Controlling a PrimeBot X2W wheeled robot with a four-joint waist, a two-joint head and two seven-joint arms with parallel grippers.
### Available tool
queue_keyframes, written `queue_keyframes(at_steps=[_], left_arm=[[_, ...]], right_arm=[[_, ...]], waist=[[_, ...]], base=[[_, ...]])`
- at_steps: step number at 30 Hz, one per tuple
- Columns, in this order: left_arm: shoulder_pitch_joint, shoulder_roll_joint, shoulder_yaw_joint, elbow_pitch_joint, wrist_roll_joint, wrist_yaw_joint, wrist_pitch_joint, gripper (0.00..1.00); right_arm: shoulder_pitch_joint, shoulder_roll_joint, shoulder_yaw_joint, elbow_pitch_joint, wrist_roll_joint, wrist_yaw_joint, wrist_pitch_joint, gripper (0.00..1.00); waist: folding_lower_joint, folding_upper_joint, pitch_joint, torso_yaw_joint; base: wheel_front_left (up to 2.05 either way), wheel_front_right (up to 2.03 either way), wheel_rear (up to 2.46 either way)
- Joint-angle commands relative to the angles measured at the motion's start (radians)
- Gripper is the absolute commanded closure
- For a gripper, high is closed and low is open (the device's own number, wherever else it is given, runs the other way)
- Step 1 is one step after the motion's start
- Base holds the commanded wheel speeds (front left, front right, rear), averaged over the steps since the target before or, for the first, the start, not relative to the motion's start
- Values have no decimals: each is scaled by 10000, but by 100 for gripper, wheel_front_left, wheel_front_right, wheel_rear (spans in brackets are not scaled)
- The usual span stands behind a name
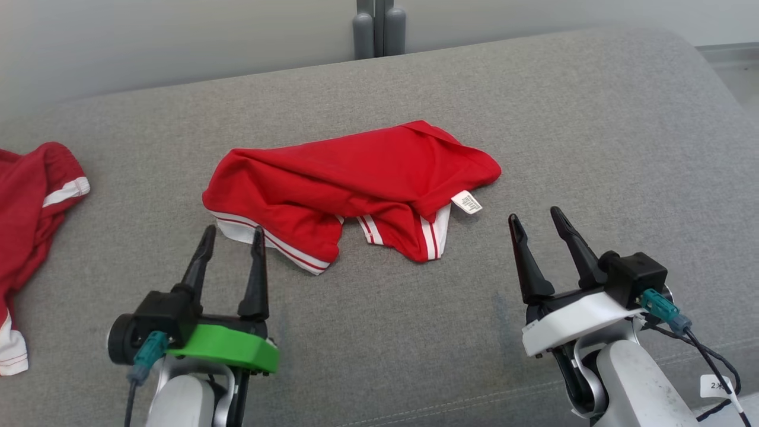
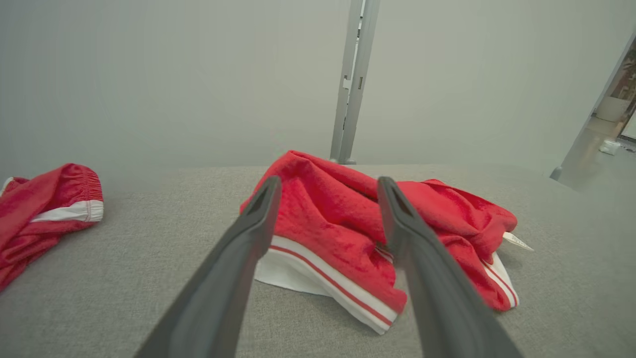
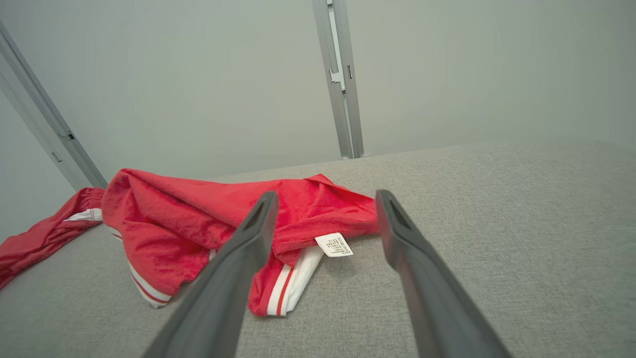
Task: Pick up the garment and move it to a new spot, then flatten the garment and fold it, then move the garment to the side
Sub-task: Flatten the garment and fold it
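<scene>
Red with white-striped hems, the garment point(image 1: 356, 178) lies crumpled midway across the grey upholstered surface point(image 1: 593, 118), its white label point(image 1: 467, 202) poking out on the right. The left gripper point(image 1: 232, 232) sits just beside the near left hem and the right gripper point(image 1: 535, 214) near the label, both with fingers spread apart, holding nothing. Another red garment point(image 1: 29, 201) lies well apart at the left edge.
</scene>
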Motion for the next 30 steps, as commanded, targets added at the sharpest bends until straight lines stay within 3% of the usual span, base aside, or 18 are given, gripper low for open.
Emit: queue_keyframes(at_steps=[1,9,16,30], left_arm=[[-248,-62,-184,185,48,-98,1,0],[-1080,-108,-1242,1521,-115,-324,1,0],[-2027,-69,-2083,3785,-611,-397,60,0],[-3593,278,-2792,6799,-1453,-412,-5,0]], right_arm=[[-87,-33,8,-26,26,1,-33,0],[-218,-35,92,-16,90,1,-33,0],[-396,-34,165,-99,188,1,-33,0],[-508,-32,310,-152,345,2,-33,0]], waist=[[0,-1,65,-204],[0,-1,240,-899],[0,-1,559,-1681],[0,-1,807,-2669]], base=[[0,0,0],[0,0,0],[0,0,0],[0,0,0]])
